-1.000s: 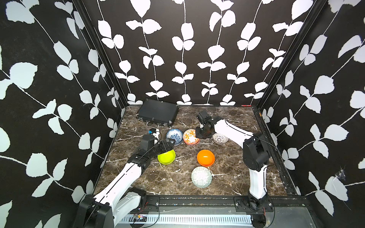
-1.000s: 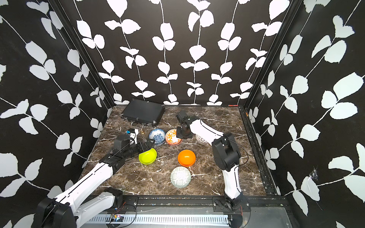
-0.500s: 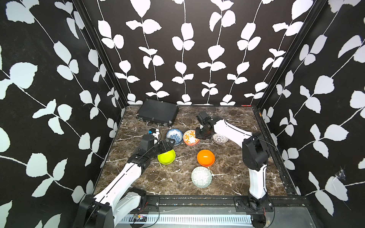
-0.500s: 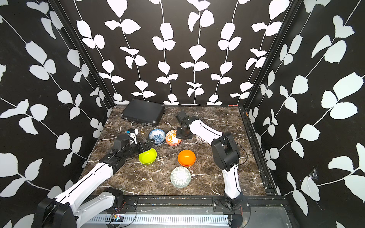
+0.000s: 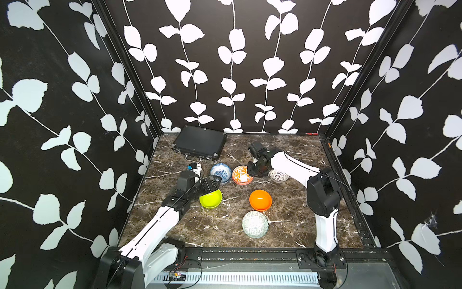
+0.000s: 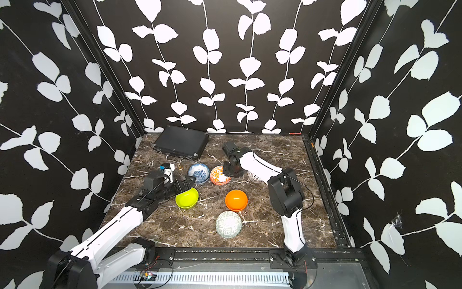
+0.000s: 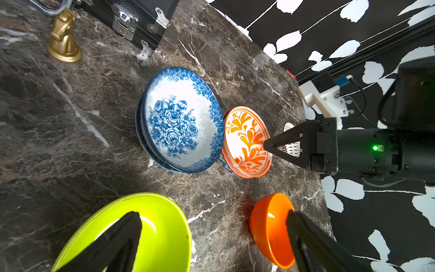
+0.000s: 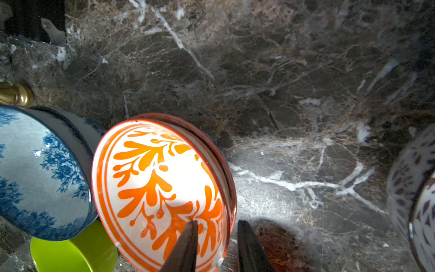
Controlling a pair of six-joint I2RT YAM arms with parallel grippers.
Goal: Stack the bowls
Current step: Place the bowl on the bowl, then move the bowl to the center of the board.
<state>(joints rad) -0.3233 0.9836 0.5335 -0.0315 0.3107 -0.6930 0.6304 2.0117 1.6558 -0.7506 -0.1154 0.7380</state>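
Note:
Six bowls show in both top views. A blue-white floral bowl (image 5: 220,172) sits nested in a like one, and an orange-white bowl (image 5: 241,175) rests beside it on another rim of the same pattern. Further off are a white lattice bowl (image 5: 278,175), a lime bowl (image 5: 210,199), an orange bowl (image 5: 260,200) and a pale green bowl (image 5: 255,224). My right gripper (image 8: 217,221) straddles the orange-white bowl's (image 8: 160,186) rim, with its jaws parted and a gap on each side. My left gripper (image 7: 213,213) is wide open over the lime bowl's (image 7: 164,230) far rim and holds nothing.
A flat black case (image 5: 200,145) lies at the back left. A small gold chess knight (image 7: 62,37) stands between the case and the floral bowls. Black leaf-patterned walls close the marble table (image 5: 287,225) on three sides.
My right gripper's jaws, shut on the orange-white bowl's rim before, have parted. The bowl stays where it was. The left arm has not moved.

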